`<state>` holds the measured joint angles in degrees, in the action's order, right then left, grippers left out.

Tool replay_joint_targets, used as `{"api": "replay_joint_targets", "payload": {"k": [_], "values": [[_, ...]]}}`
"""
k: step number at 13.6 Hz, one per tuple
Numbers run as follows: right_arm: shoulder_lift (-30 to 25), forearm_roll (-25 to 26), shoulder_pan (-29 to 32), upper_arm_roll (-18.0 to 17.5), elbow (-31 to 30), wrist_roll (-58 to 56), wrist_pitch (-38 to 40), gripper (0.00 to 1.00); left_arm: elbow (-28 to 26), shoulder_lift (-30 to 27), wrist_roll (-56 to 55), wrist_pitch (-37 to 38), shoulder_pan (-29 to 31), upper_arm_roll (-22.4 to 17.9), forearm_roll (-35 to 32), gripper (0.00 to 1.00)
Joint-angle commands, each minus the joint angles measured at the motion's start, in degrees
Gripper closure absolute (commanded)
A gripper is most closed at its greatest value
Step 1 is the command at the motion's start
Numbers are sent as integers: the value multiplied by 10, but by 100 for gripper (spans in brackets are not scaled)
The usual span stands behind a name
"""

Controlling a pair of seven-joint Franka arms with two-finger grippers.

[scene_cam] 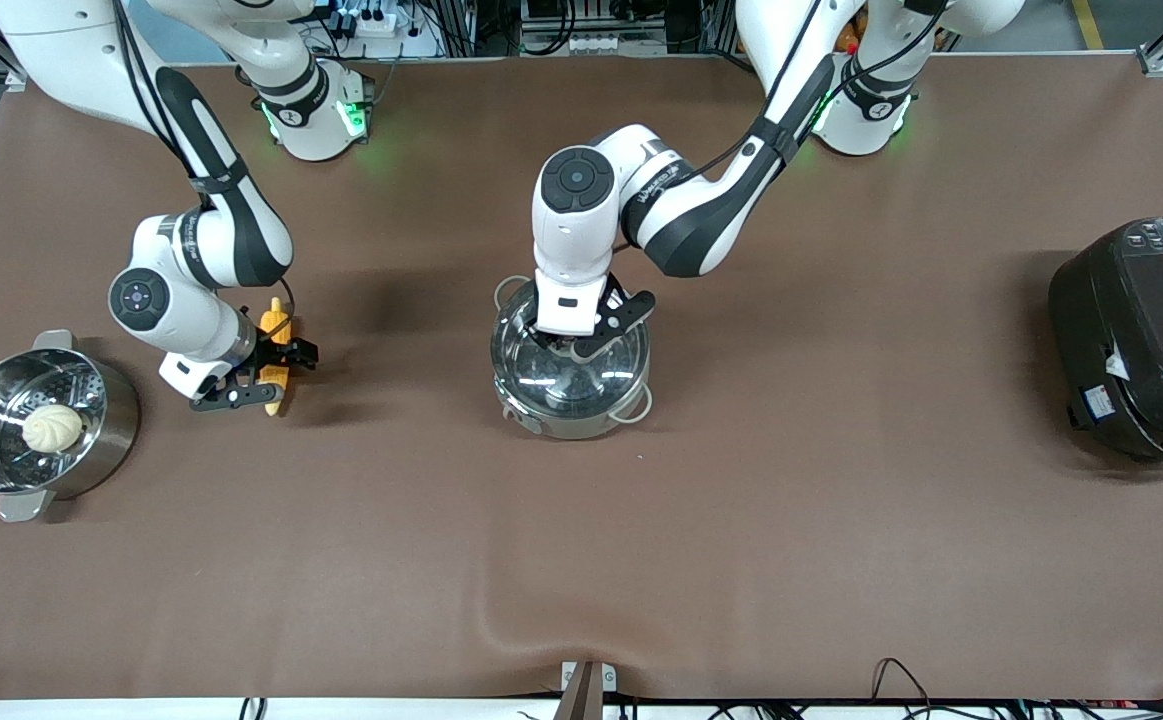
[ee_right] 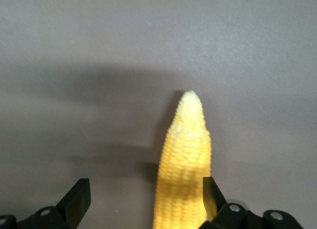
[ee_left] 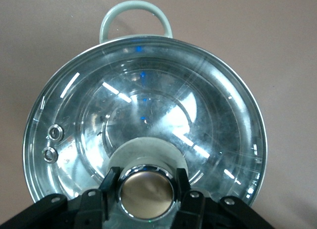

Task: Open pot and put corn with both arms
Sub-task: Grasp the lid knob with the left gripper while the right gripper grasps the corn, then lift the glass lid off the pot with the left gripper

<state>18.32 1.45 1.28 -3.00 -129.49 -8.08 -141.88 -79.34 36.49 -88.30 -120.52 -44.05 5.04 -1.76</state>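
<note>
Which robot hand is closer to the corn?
The right. Its end effector straddles the corn with open fingers; the left end effector is at the pot lid's knob.

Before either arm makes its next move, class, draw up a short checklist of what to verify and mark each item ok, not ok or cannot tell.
1. Left gripper straddles the lid's knob: ok.
2. Left gripper closed firmly on the knob: cannot tell.
3. Lid off the pot: not ok, it sits on the rim.
4. Corn between the right gripper fingers: ok.
5. Right gripper closed on the corn: not ok, one finger stands clear of it.
6. Corn lifted off the table: cannot tell.
</note>
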Motion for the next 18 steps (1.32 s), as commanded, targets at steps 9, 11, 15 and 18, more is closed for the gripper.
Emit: {"api": "replay_joint_targets", "payload": {"k": [9, 11, 15, 18], "values": [[32, 8, 48, -3, -20, -61, 11, 0, 11, -151, 99, 81, 69, -4, -8, 100], [33, 8, 46, -4, -20, -60, 19, 16, 11, -179, 241, 140, 127, 0, 6, 100], [15, 8, 44, -4, 23, -60, 104, 69, -11, -209, 462, 215, 227, 1, 33, 100], [-5, 0, 37, -7, 87, -57, 217, 84, -79, -229, 533, 203, 287, 1, 30, 100]]}}
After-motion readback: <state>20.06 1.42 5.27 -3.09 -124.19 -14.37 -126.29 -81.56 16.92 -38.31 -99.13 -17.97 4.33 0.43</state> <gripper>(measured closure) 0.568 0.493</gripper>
